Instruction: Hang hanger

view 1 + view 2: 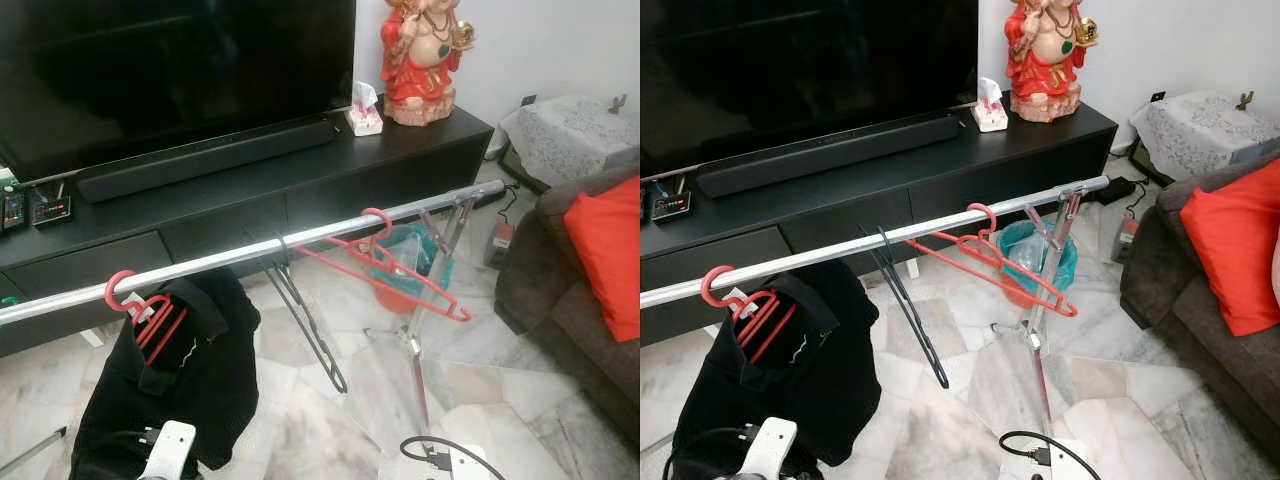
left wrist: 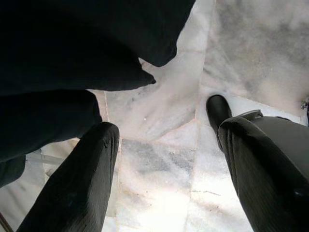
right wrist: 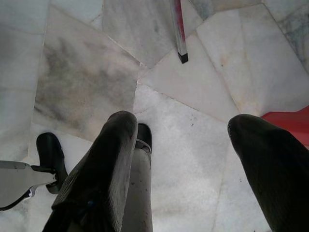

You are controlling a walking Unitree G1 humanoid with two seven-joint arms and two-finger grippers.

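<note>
Hanging on the rail [image 1: 230,256], red hanger [image 1: 395,268]; both grippers [image 2: 164,159] [image 3: 186,150] released above floor.

Both arms hang low, the wrists barely rising into the bottom edge of the head views — the left arm [image 1: 168,452] shows as a white wrist housing with a black cable beside it, the right arm [image 1: 462,462] as a white housing with a black cable looped at it. The left claw [image 2: 166,181] points down toward the floor, its two black fingers [image 2: 77,186] spread wide apart with nothing between them. The right claw [image 3: 186,169] also points down, its fingers [image 3: 108,169] parted wide and holding nothing. Each finger is long, dark and faintly ribbed — rounded at the tip.
</note>
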